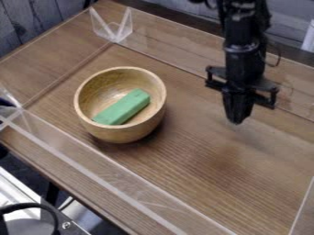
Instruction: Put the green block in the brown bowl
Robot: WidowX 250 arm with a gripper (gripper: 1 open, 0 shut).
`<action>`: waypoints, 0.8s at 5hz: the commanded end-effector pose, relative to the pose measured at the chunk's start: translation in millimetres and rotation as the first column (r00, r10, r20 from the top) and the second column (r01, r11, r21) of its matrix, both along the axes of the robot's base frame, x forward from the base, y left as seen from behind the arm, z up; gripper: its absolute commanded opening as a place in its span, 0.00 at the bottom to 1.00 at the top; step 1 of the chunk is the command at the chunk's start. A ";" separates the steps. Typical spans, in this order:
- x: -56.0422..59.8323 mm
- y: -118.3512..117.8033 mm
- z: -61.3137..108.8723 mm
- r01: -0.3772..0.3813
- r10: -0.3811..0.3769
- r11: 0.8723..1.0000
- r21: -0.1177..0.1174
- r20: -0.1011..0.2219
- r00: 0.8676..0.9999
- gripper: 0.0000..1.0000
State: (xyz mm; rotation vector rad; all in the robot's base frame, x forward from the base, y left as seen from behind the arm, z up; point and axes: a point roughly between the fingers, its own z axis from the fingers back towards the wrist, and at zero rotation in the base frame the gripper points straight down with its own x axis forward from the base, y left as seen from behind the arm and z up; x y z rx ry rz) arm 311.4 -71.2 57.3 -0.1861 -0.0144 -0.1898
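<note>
The green block [123, 107] lies flat inside the brown bowl [88, 121], which sits on the left half of the wooden table. My gripper [236, 116] hangs over the table to the right of the bowl, well apart from it. Its black fingers are pressed together into one tip, pointing down, with nothing between them.
The wooden table [196, 174] is ringed by low clear plastic walls [73, 156]. A taped corner of the wall [119, 27] stands at the back left. Cables and dark gear [31, 220] lie below the table's front left edge.
</note>
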 end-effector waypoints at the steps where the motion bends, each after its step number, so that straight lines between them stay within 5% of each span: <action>1: -0.1 12.5 50.1 0.001 -0.002 1.000 0.012 0.073 0.997 0.00; 4: -15.4 100.2 114.8 -0.128 0.123 0.991 0.044 0.107 0.987 0.00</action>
